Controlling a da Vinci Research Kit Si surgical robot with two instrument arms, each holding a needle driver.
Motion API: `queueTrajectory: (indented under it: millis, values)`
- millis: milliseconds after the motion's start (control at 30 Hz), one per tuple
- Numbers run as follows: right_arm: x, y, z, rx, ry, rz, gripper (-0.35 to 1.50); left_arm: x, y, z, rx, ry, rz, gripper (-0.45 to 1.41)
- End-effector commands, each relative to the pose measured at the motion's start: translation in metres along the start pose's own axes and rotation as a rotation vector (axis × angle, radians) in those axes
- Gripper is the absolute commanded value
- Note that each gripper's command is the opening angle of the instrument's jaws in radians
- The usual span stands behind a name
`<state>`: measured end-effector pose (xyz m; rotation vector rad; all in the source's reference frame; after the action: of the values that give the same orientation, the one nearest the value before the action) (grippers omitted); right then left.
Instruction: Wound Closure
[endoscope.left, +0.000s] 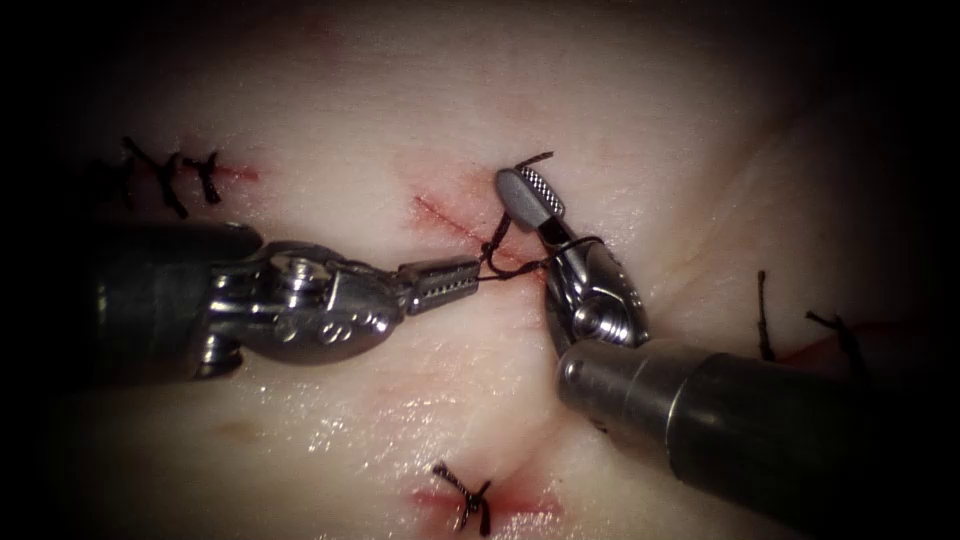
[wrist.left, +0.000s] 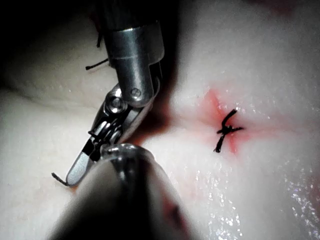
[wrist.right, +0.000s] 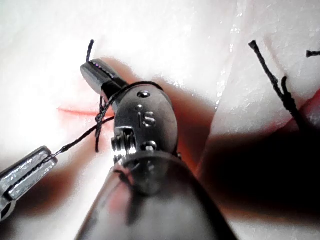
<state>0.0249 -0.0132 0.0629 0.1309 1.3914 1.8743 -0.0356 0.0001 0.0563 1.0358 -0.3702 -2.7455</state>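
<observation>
Endoscope view, centre of frame: the cut (endoscope.left: 455, 225) is a short red line running from upper left to lower right across the pale, moist tissue (endoscope.left: 640, 110). The left tool (endoscope.left: 470, 280) enters from the left edge, long axis near horizontal, tip pointing right. Its perforated metal jaws are closed on the thread (endoscope.left: 505, 272) just left of the cut's lower end. The right tool (endoscope.left: 528, 192) enters from the lower right, tip pointing to the upper left. Its cross-hatched jaws appear closed on a short thread tail at the tip, though the grip point is partly hidden. Dark braided thread loops around the right tool's jaws and crosses itself over the cut between the two tools.

Right wrist view: the right tool's wrist housing bears the stamped characters "iS".

Finished stitches with cut ends lie at the upper left (endoscope.left: 170, 175), bottom centre (endoscope.left: 467, 497) and right (endoscope.left: 800, 325) of the endoscope frame.
</observation>
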Motion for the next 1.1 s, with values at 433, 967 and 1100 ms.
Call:
queueTrajectory:
  millis: [433, 967, 1100]
  values:
    - [-0.0014, -0.0008, -0.0004, -0.017, -0.021, -0.057, -0.35, -0.0013, 0.0004, 0.0006, -0.002, 0.015, -0.021, -0.45]
    - [-0.003, -0.0075, -0.0048, 0.045, 0.018, -0.327, -0.35, -0.0095, -0.0078, -0.0006, 0.011, -0.092, -0.13, -0.45]
    - [-0.0039, -0.0072, -0.0049, 0.042, 0.017, -0.345, -0.35, -0.0107, -0.0111, 0.0011, 0.02, -0.108, -0.17, -0.45]
